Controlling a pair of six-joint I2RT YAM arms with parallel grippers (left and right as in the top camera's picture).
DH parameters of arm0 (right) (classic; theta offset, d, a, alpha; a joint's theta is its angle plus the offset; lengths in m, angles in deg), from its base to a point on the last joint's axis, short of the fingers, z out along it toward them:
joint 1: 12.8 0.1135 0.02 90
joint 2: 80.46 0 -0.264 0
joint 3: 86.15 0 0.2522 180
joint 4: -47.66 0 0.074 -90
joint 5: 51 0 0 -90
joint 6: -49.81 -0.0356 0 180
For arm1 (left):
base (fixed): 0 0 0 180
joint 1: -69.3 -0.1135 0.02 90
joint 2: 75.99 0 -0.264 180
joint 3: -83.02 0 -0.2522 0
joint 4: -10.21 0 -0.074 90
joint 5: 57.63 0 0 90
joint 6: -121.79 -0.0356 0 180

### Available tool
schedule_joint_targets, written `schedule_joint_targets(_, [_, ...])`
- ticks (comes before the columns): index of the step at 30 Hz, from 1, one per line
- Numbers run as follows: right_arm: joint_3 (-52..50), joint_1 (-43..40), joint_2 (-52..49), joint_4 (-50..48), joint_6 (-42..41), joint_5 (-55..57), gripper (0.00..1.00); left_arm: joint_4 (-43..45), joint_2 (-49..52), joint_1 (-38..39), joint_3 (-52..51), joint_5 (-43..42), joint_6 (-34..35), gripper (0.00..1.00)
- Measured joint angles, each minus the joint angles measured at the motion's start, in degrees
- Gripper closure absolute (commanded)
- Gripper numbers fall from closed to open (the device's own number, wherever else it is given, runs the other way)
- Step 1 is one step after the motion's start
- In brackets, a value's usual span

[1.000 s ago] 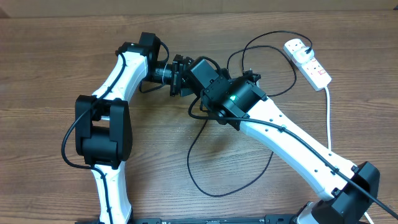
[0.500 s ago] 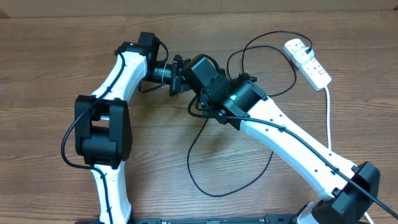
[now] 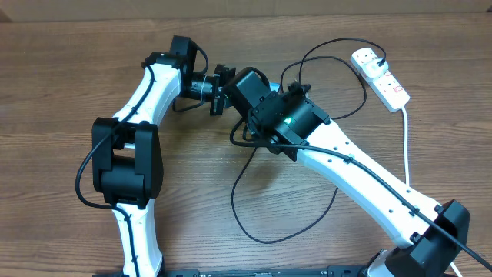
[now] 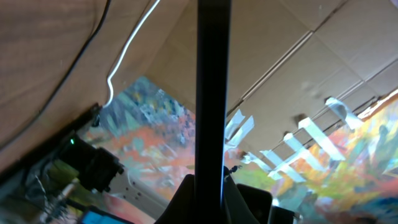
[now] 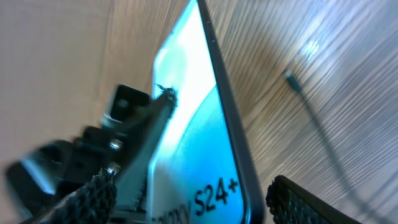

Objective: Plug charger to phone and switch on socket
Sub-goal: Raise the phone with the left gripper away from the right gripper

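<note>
The phone [image 5: 186, 143], its light blue screen marked "S24+", stands on edge above the table. My left gripper [image 4: 208, 182] is shut on it; in the left wrist view the phone [image 4: 211, 93] is a dark upright bar between the jaws. My right gripper [image 5: 199, 208] is open, one finger [image 5: 93, 199] on each side of the phone without touching it. The charger's connector tip [image 5: 291, 78] lies loose on the wood to the right. The charger cable [image 3: 246, 200] loops across the table to the white socket [image 3: 382, 77] at the back right. In the overhead view both wrists hide all but a light blue edge of the phone.
The two arms meet at the table's back middle [image 3: 238, 88], wrists close together. The socket's thick white lead [image 3: 406, 146] runs down the right side. Black cable loops lie under and in front of the right arm.
My left gripper has closed on the phone. My right gripper, shut a second ago, has opened and let the phone go. Both arms have barely shifted.
</note>
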Motion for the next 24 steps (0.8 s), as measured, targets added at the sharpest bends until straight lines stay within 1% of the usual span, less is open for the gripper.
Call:
schedule_joint_targets(5, [0.0,-0.3,2.2,3.9,13.2,-0.2,0.20,6.7,0.0,0.0,0.0,0.2,-0.8,0.96])
schedule_joint_targets(6, [0.0,-0.4,3.2,4.7,15.1,-0.3,0.14,8.5,0.0,0.0,0.0,0.2,-1.4,0.96])
schedule_joint_targets(7, [0.0,-0.6,4.6,5.6,17.2,-0.4,0.00,9.8,0.0,0.0,0.0,0.2,-2.0,0.96])
schedule_joint_targets(11, [0.1,-1.5,10.5,10.3,25.1,-0.9,0.00,12.4,0.0,-0.2,0.0,0.2,-5.5,0.96])
schedule_joint_targets(16, [0.6,-1.8,15.1,17.7,31.2,-0.1,0.00,12.3,-0.2,-0.4,0.0,1.7,-11.1,0.96])
schedule_joint_targets(18, [0.7,-1.8,15.3,20.7,32.3,0.6,0.00,12.0,-1.0,-0.4,0.0,4.7,-12.7,0.96])
schedule_joint_targets(21, [0.7,-1.8,14.9,22.4,32.7,1.1,0.00,11.9,-4.1,-0.4,0.0,10.5,-14.3,0.96])
schedule_joint_targets(23, [0.7,-1.8,14.8,23.2,32.9,1.1,0.00,11.5,-7.8,-0.4,0.0,15.5,-14.8,0.96])
schedule_joint_targets(24, [0.7,-1.8,14.8,23.5,32.9,1.0,0.00,11.1,-11.5,-0.4,0.0,19.7,-15.6,0.96])
